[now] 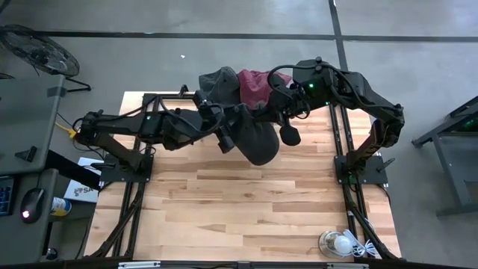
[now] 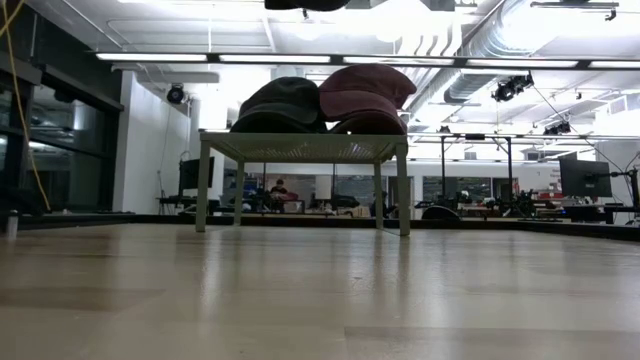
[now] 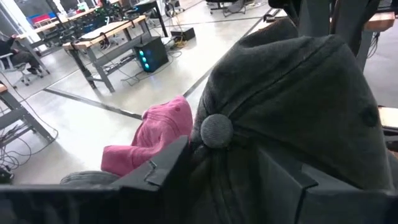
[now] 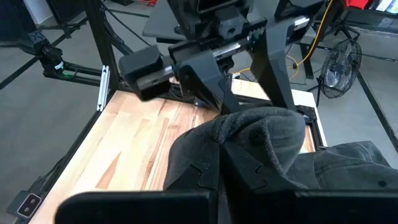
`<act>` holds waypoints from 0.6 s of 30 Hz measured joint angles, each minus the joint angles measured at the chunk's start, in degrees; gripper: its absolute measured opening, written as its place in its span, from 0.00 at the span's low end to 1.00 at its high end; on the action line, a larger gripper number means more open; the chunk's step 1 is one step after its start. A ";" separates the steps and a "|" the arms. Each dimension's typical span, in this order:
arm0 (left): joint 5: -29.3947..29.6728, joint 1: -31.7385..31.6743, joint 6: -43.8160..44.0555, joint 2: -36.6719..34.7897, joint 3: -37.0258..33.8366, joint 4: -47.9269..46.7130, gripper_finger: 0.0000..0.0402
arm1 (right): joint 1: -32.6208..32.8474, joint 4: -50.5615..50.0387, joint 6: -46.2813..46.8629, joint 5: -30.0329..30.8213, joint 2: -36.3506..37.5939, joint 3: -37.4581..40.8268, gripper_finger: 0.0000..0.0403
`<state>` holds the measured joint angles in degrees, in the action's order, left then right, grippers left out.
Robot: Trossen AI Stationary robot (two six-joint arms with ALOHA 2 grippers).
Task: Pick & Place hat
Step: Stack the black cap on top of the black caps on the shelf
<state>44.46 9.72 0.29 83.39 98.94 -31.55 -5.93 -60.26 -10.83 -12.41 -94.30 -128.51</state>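
A dark grey cap (image 1: 258, 142) hangs between both arms over the far middle of the wooden table (image 1: 246, 209). My left gripper (image 1: 224, 136) comes at it from the left and my right gripper (image 1: 287, 119) from the right; the right one is shut on it, the left one is still closing. The left wrist view shows the cap's crown (image 3: 298, 106) with its top button (image 3: 216, 129). Behind it, another dark cap (image 2: 282, 103) and maroon caps (image 2: 365, 95) are piled on a small stand (image 2: 305, 147) at the far edge. My left gripper is closing on the dark grey cap at its crown, just beside the top button (image 3: 216, 129). The cloth is between its two fingers (image 3: 163, 167), and the cap is lifted clear of the table. My right gripper pinches a thin fold of the cap's cloth (image 4: 261, 127) between its fingers (image 4: 199, 168), coming from the table's right. One layer or several cannot be told.
The pile of caps (image 1: 239, 86) stands right behind the arms at the far edge. A lamp bulb with a white cable (image 1: 340, 243) lies at the near right corner. The near half of the table (image 1: 239, 217) is bare wood. A fan (image 1: 37, 48) stands on the floor far left.
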 joint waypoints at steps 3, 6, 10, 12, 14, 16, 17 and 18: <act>-0.22 0.00 -0.54 0.03 -0.06 1.83 0.37 | 0.00 0.17 -0.13 -0.01 0.00 0.00 0.00; -0.20 -0.01 -0.58 0.18 0.05 1.98 0.31 | 0.00 0.15 -0.13 0.01 0.00 0.00 0.00; -0.26 0.00 -0.52 0.38 -0.01 1.82 0.20 | 0.00 0.16 -0.07 0.01 -0.02 0.00 0.00; -0.48 0.00 -0.50 0.34 -0.01 1.83 0.14 | 0.00 0.18 0.11 0.01 -0.02 0.00 0.00; -0.81 0.00 -0.50 0.34 -0.01 1.73 0.09 | 0.00 0.17 0.11 0.01 -0.02 0.00 0.00; -0.86 0.00 -0.49 0.34 -0.01 1.72 0.06 | 0.00 0.17 0.14 0.03 -0.02 0.00 0.00; -0.86 0.00 -0.46 0.34 -0.01 1.73 0.05 | 0.00 0.17 0.16 0.03 -0.02 0.00 0.00; -0.87 0.00 -0.45 0.34 -0.01 1.72 0.04 | 0.00 0.17 0.20 0.03 -0.02 0.00 0.00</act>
<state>43.59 9.72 -0.16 83.72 98.94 -29.82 -5.93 -60.10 -10.63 -12.38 -94.32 -128.51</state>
